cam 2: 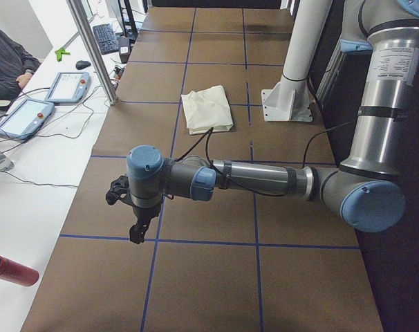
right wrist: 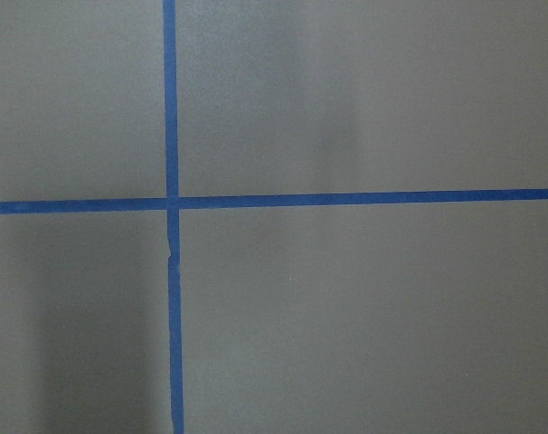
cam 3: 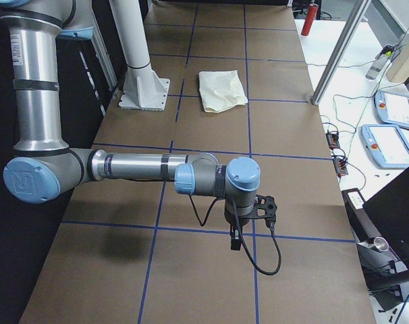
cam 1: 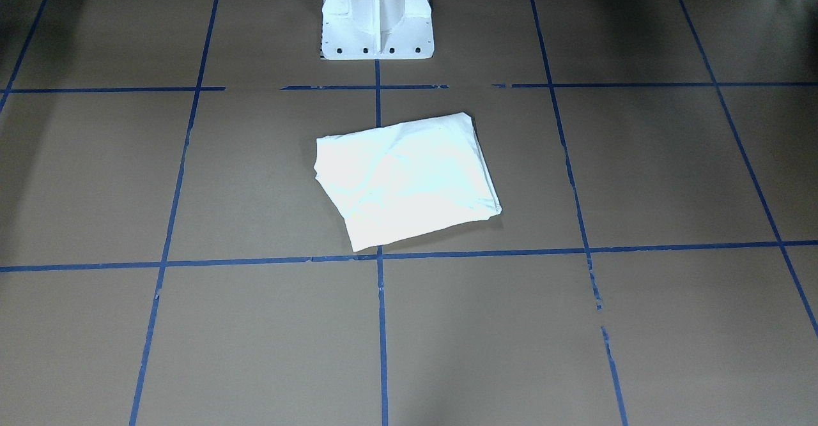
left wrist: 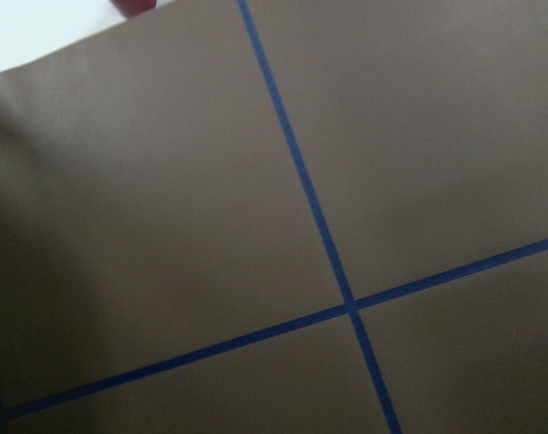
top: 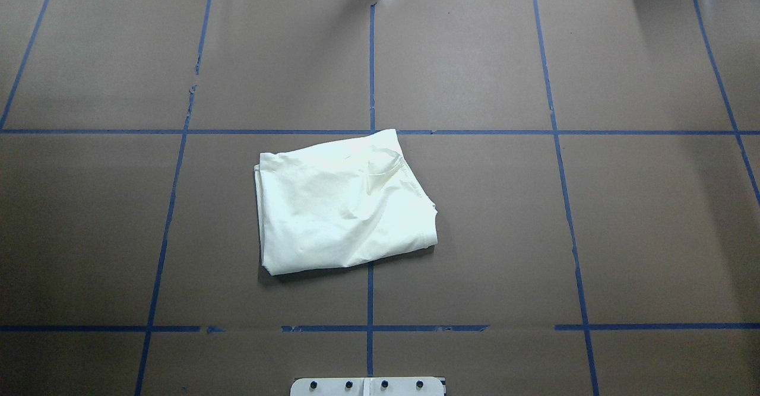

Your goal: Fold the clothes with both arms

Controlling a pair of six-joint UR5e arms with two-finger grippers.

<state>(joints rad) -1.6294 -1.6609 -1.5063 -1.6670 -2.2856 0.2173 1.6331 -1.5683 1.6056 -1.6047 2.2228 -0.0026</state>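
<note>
Your brown worktop [top: 475, 57], gridded with blue tape lines [top: 371, 57], carries the job. The left arm [cam 2: 265, 178] and right arm [cam 3: 137, 167] reach out low over its opposite ends. You cannot tell whether the left end effector [cam 2: 135, 234] or the right end effector [cam 3: 236, 240] is apart or together; each points down near a tape crossing. The white pedestal [cam 1: 377, 14] stands between them. Near it, well apart from either end effector, the T-shirt [top: 344, 203] lies folded, plain cream side up. Taped worktop stretches from each end effector to it. Near the left end effector, off the worktop's edge, lies a red cylinder [cam 2: 12, 270].
</note>
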